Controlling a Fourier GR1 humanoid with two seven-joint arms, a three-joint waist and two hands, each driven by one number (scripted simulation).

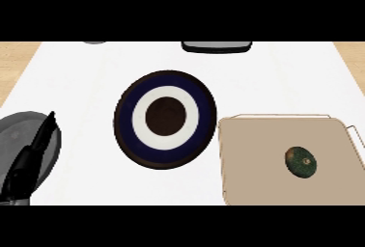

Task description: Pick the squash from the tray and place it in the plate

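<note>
Squash location: on the large beige rectangular tray (285, 140) at lower right. Round plate with dark blue and white rings and a brown centre (164, 119) — mid-counter, just left of the tray. Left hand (28, 161) — black fingers straight, holding nothing, at the left edge. Small dark green round squash (302, 161) rests right of tray centre.

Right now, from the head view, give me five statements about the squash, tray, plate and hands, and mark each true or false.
1. The squash lies on the tray. True.
2. The plate sits left of the tray. True.
3. The squash is already on the plate. False: the plate holds nothing.
4. The left hand shows at the lower left, fingers straight. True.
5. The right hand grips the squash. False: no right hand is in view.
</note>
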